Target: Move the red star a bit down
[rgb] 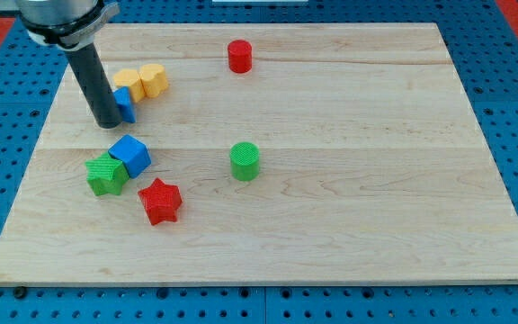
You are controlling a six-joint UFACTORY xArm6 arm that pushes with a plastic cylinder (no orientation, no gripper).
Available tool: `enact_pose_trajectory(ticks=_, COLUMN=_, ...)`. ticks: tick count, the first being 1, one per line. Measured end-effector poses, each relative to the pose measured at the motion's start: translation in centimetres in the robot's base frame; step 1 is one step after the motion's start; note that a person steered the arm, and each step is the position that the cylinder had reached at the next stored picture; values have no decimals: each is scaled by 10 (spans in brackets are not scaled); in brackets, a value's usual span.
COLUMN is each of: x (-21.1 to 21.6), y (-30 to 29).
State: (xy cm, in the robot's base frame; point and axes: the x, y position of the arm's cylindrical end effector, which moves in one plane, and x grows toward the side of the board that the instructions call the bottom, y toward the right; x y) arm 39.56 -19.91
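The red star point(160, 201) lies on the wooden board point(349, 180) at the lower left. My tip point(108, 122) stands well above it toward the view's top left, touching the left side of a blue block point(125, 104). A blue cube point(130, 155) and a green block point(106, 174) sit between my tip and the red star, just up and left of the star.
Two yellow blocks point(129, 82) point(154, 79) sit right of my rod near the top left. A red cylinder point(239, 56) stands at the top middle. A green cylinder point(245, 161) stands at the board's middle, right of the star.
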Motion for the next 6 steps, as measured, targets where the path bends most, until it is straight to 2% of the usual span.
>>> enact_pose_trajectory(ticks=2, x=-27, y=19)
enact_pose_trajectory(ticks=3, x=9, y=30)
enact_pose_trajectory(ticks=4, x=17, y=43)
enact_pose_trajectory(ticks=5, x=53, y=73)
enact_pose_trajectory(ticks=6, x=117, y=83)
